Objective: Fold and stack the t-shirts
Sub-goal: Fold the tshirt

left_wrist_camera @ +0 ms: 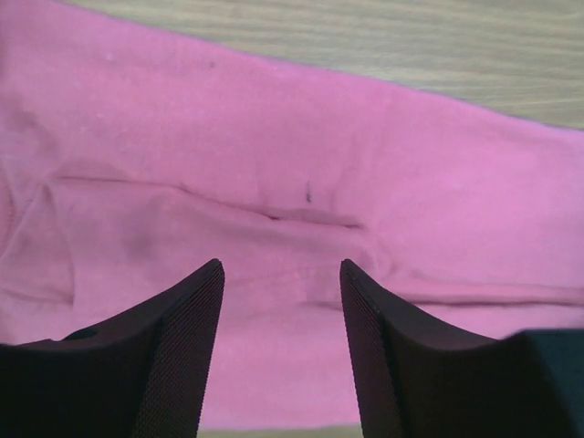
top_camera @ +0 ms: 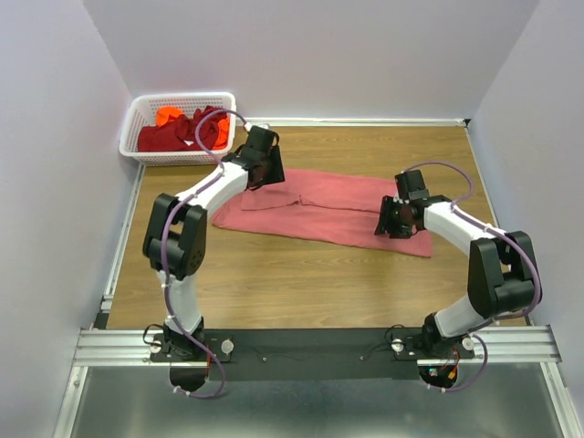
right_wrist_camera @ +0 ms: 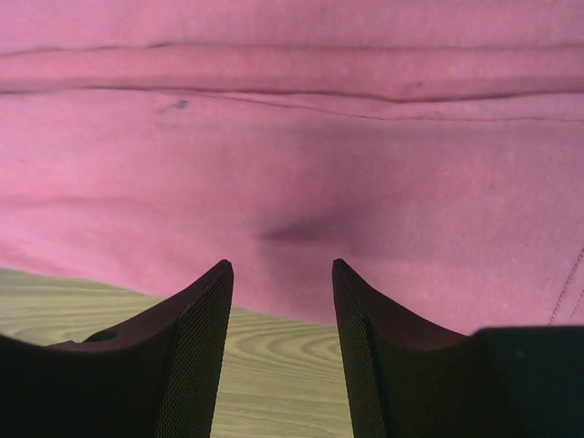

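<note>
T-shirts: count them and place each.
3. The salmon-pink t-shirt lies flat on the table; the dark red t-shirt and the orange t-shirt are bunched in the white basket, where more may be hidden.

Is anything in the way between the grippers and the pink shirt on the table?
Nothing visible. The left gripper and right gripper sit directly over the pink shirt, fingers apart and empty.

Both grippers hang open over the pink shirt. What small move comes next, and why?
Probably the right gripper opens wider, to come clear of the pink shirt. The shirt lies as a long strip, and both grippers are open, holding nothing.
</note>
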